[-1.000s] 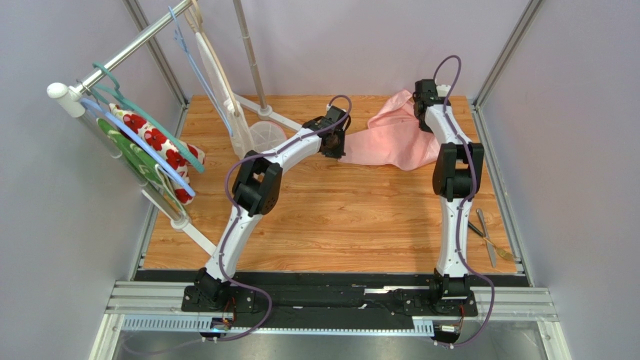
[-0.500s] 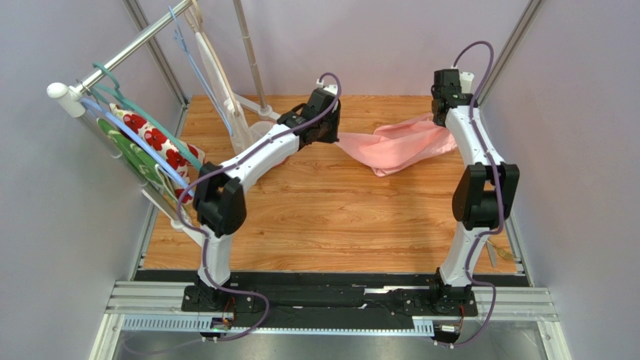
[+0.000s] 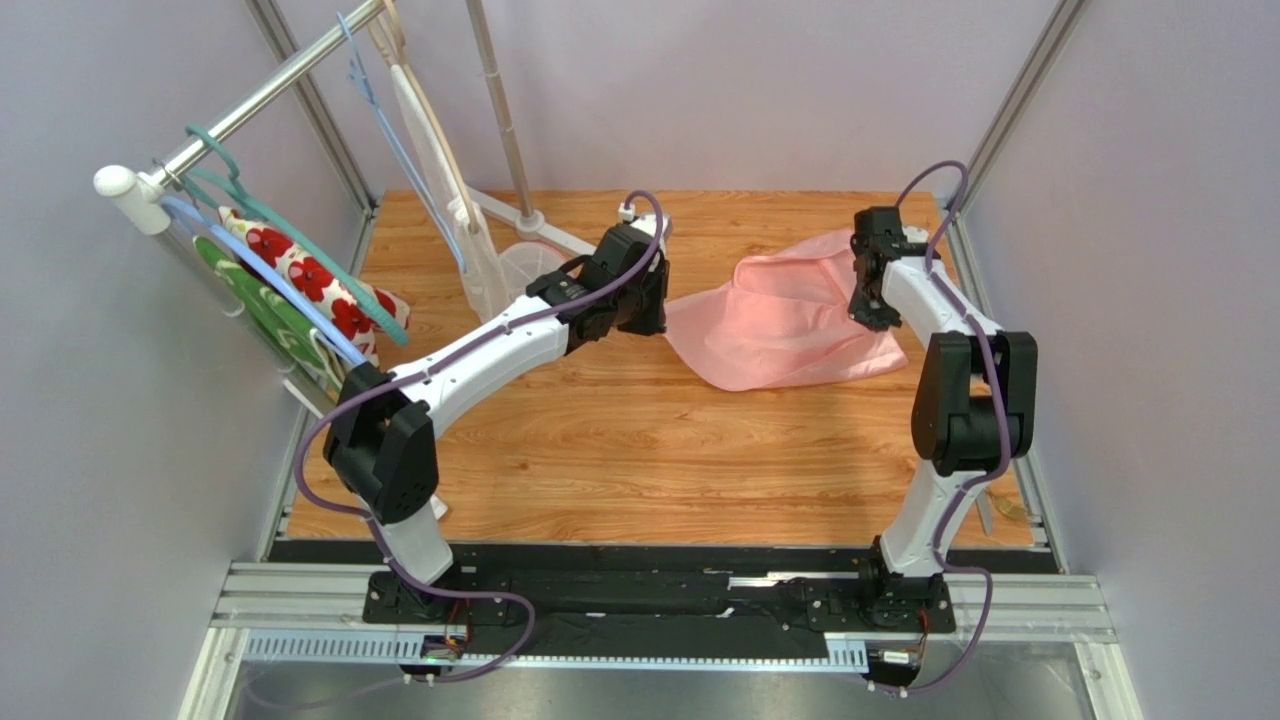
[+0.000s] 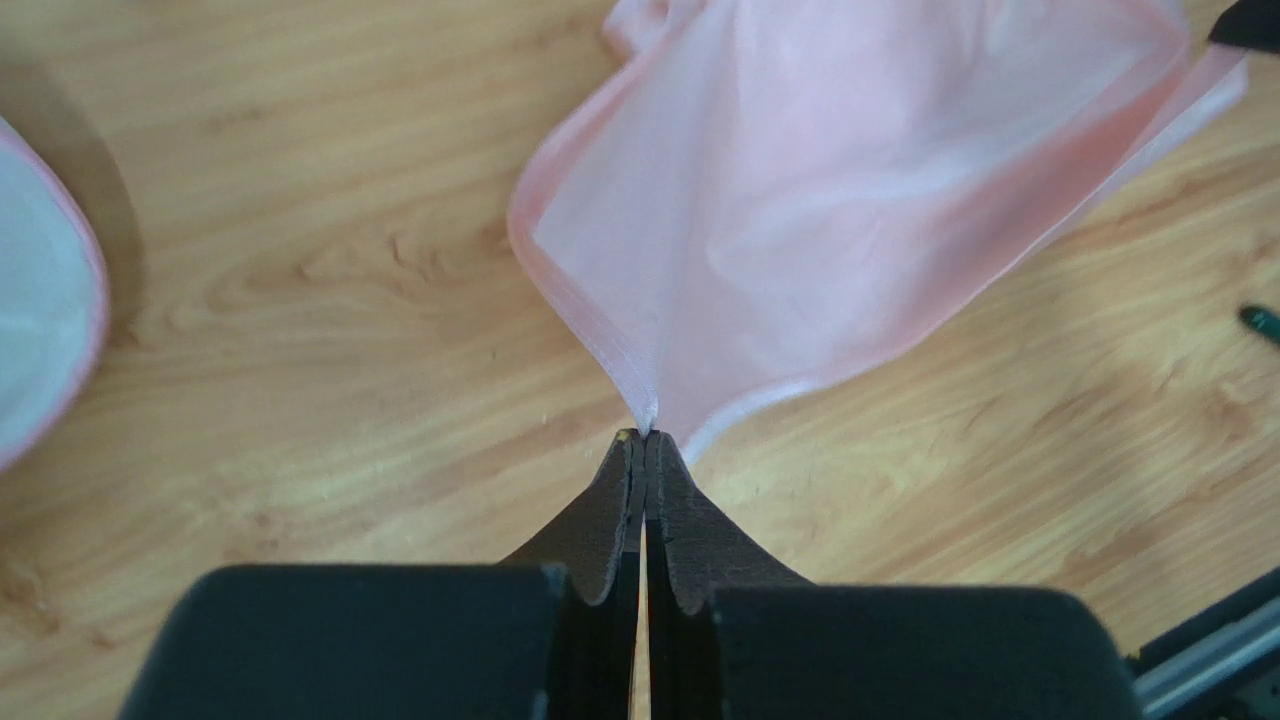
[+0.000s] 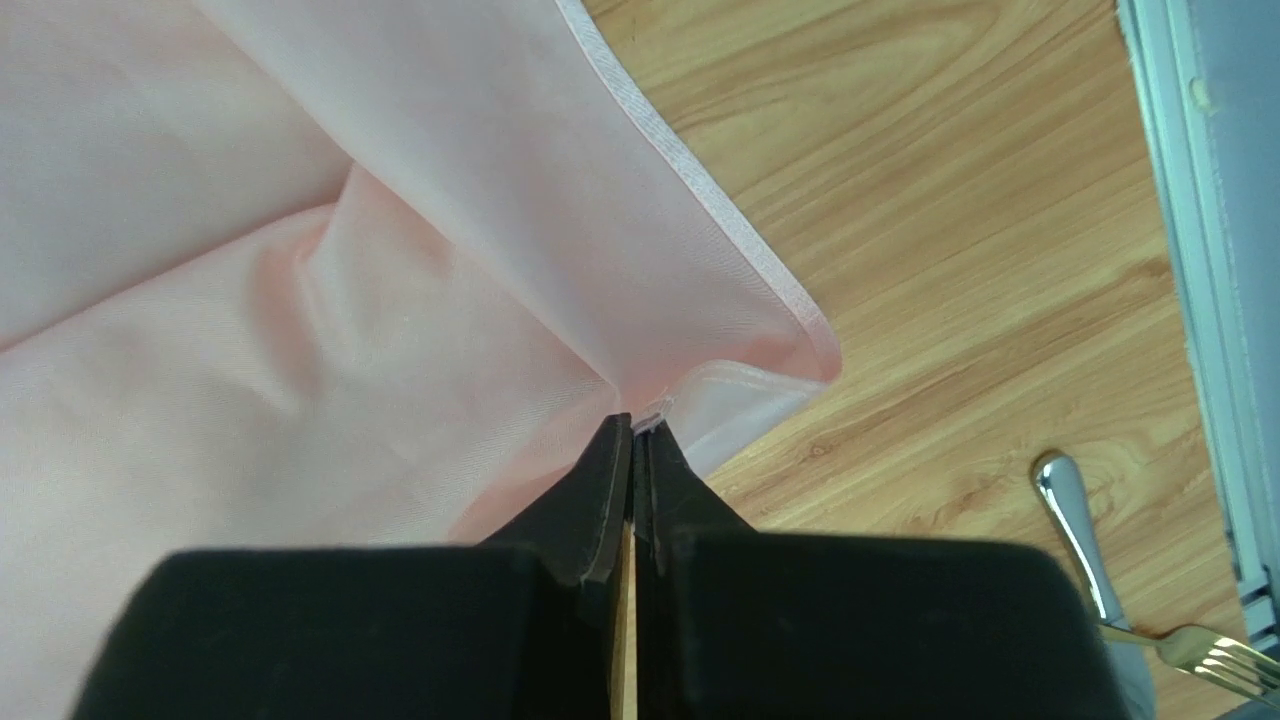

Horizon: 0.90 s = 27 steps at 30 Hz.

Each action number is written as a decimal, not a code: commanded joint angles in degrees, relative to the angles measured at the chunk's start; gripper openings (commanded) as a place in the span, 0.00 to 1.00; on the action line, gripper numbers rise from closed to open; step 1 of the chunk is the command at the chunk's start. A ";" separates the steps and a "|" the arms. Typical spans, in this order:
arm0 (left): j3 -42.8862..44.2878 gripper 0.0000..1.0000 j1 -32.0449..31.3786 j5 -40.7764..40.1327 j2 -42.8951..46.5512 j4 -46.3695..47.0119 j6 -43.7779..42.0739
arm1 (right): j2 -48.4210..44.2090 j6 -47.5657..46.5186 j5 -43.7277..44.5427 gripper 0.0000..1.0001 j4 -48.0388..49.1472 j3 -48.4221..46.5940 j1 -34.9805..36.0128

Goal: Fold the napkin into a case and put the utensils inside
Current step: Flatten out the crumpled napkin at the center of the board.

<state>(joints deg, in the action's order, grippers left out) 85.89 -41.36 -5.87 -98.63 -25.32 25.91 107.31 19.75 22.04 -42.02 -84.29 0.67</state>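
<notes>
The pink napkin (image 3: 781, 315) hangs stretched between my two grippers over the far right of the wooden table (image 3: 646, 435), its lower edge sagging toward the wood. My left gripper (image 3: 658, 311) is shut on the napkin's left corner; the left wrist view shows the hem pinched at the gripper (image 4: 643, 435), with the napkin (image 4: 842, 195) fanning out beyond. My right gripper (image 3: 867, 312) is shut on the right corner, pinched at the gripper (image 5: 634, 423) beside the folded napkin (image 5: 301, 300). Two utensils lie near the right rail: a silver handle (image 5: 1070, 518) and a yellowish fork (image 5: 1210, 648).
A clothes rack (image 3: 226, 128) with hangers stands at the left, carrying a white cloth with red flowers (image 3: 301, 273) and a green cloth (image 3: 263, 318). Its pole and feet (image 3: 511, 180) reach onto the far table. A pale round item (image 3: 529, 270) lies behind the left arm. Metal frame rails (image 3: 1004, 390) border the table.
Both grippers closed on the napkin's corners, lifted it taut off the table, then brought it nearer. The cloth now spreads wider between them.
</notes>
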 commanded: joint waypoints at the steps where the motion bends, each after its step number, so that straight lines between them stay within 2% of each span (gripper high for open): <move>1: -2.47 0.00 0.06 3.58 1.25 1.06 3.79 | -5.34 4.33 0.81 0.00 2.73 6.05 -0.05; 4: -3.53 0.00 -0.03 4.37 1.77 0.98 4.85 | -9.30 4.51 0.98 0.00 3.96 12.56 -0.14; 7: -3.45 0.00 -0.12 3.85 4.92 1.15 4.76 | -17.55 4.07 2.65 0.00 7.74 18.61 -0.14; 11: -1.43 0.00 -0.12 4.11 11.08 1.24 3.01 | -30.82 4.95 1.95 0.00 5.47 18.20 -0.23; 16: 2.70 0.00 -0.47 7.88 20.21 3.25 -2.61 | -46.12 5.39 1.69 0.00 -2.09 11.79 -0.14; 20: 6.13 0.00 -0.47 15.34 26.90 2.91 -7.36 | -56.84 3.29 0.20 0.00 -5.79 3.55 -0.14; 25: 9.12 0.00 -0.56 28.59 35.42 4.58 -7.54 | -67.20 0.30 -4.01 0.00 -10.97 -6.57 -0.14; 27: 11.31 0.00 -0.56 30.82 37.19 4.23 -7.02 | -69.94 -0.15 -7.27 0.00 -10.89 -9.91 -0.14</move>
<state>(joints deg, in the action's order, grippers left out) 93.34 -41.63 14.37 -64.75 -22.63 20.49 42.04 22.24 20.05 -49.08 -88.03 0.67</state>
